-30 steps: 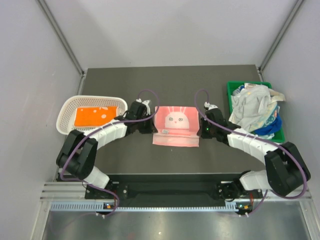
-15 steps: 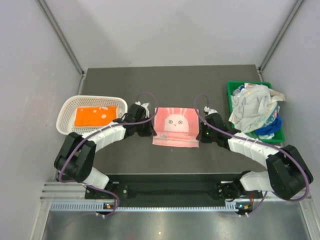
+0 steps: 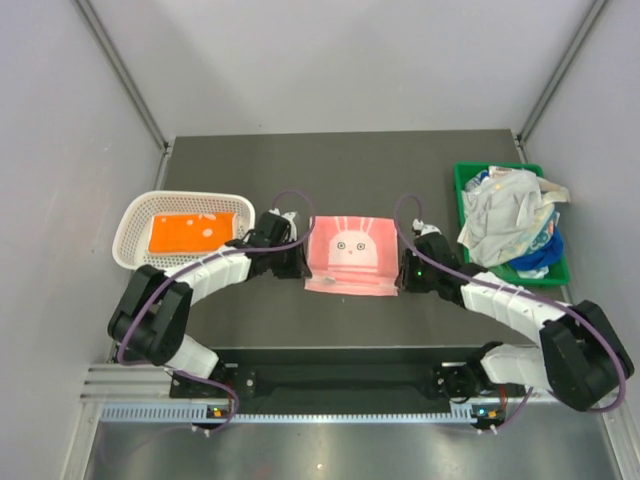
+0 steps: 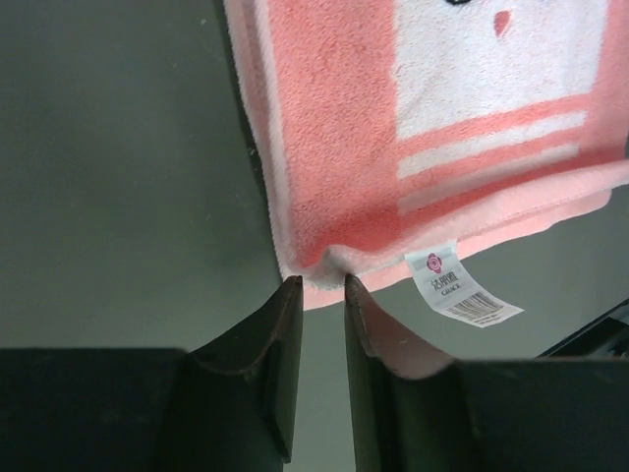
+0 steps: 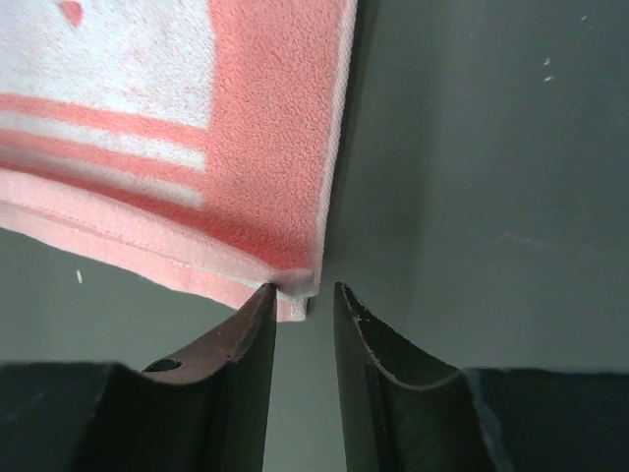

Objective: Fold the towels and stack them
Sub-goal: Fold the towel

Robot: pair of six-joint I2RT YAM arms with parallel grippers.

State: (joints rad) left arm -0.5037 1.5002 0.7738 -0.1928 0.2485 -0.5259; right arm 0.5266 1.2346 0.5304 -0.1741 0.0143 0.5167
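My two claws were pinched shut a second ago. Now both have let go. My left claw [image 4: 322, 285] has its fingers a little apart with nothing between them. The near left corner of the pink towel [image 4: 334, 147] lies just past the tips, still a bit puckered. A small white tag [image 4: 457, 290] sticks out from its near edge. My right claw [image 5: 303, 290] is open too, and the near right corner of the towel just touches one fingertip.

From above, the pink towel [image 3: 350, 255] lies flat in the middle of the tabletop [image 3: 350, 170], a little toward the near edge. Its bunny face looks up. I see two layers at the near edge, so I think this fold is done and I have set it down.

Farther back, at the left edge, the orange towel [image 3: 190, 232] sits folded in the white basket [image 3: 128, 232]. At the right edge, a heap of towels [image 3: 510, 215] still waits in the green bin [image 3: 462, 180]. I think the pink one needs one more fold or a trip to the orange one.
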